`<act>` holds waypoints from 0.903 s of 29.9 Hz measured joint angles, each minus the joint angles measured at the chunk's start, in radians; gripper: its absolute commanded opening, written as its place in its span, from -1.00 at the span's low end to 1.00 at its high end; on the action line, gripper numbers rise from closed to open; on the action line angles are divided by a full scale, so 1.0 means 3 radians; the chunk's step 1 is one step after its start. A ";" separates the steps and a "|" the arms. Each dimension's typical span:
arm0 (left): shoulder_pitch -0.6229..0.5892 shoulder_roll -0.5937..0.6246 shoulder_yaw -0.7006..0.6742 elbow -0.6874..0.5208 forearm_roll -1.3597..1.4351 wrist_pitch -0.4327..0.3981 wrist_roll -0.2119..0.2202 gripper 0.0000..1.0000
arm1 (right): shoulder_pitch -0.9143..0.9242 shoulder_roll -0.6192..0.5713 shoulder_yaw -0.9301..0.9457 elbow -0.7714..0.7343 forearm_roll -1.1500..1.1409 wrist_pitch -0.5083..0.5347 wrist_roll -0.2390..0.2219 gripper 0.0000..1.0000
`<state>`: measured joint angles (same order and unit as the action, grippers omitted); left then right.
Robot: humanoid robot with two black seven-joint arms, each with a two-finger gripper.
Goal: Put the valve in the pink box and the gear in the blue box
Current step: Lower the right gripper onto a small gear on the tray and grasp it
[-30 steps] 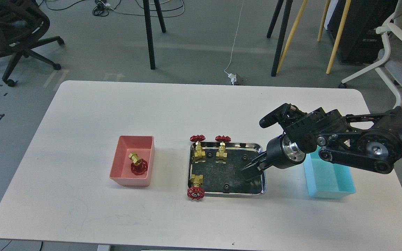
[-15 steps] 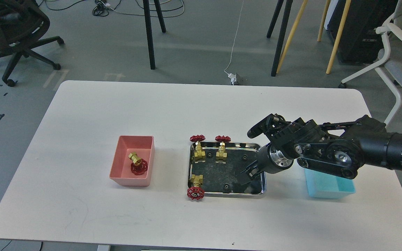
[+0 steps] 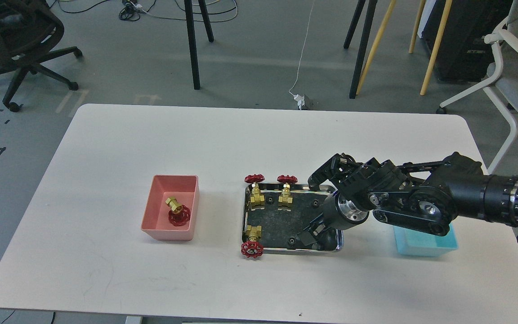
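Reaching for a gear in the tray.
Right claw (image 3: 307,237), gap unreadable; gear (image 3: 291,241) just beside at nine o'clock, blue box (image 3: 425,246) at three.

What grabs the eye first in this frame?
The black right arm reaching in from the right, its right gripper low over the near right corner of the steel tray at table centre. Next, the red handwheels: three valves in the tray, one more in the pink box to its left. The blue box sits partly hidden behind the arm.

Right end effector (image 3: 306,236) low in steel tray (image 3: 246,211), maybe touching a gear (image 3: 291,241).
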<state>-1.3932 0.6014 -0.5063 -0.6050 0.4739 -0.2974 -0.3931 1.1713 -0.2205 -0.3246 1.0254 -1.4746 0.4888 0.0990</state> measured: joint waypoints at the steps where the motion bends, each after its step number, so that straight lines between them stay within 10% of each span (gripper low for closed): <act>1: -0.0005 -0.0001 0.0000 0.0014 0.0000 0.0000 -0.0009 0.88 | 0.0000 0.0000 -0.0018 -0.0006 -0.0019 0.0000 0.0001 0.47; 27: -0.0029 0.0004 0.0005 0.0109 0.0000 0.0000 -0.0019 0.88 | 0.0005 0.0102 -0.0173 -0.0083 -0.0060 0.0000 -0.0014 -0.05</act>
<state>-1.4020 0.6026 -0.5047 -0.5722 0.4739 -0.2975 -0.3989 1.1727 -0.1898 -0.3766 1.0005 -1.4927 0.4888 0.0949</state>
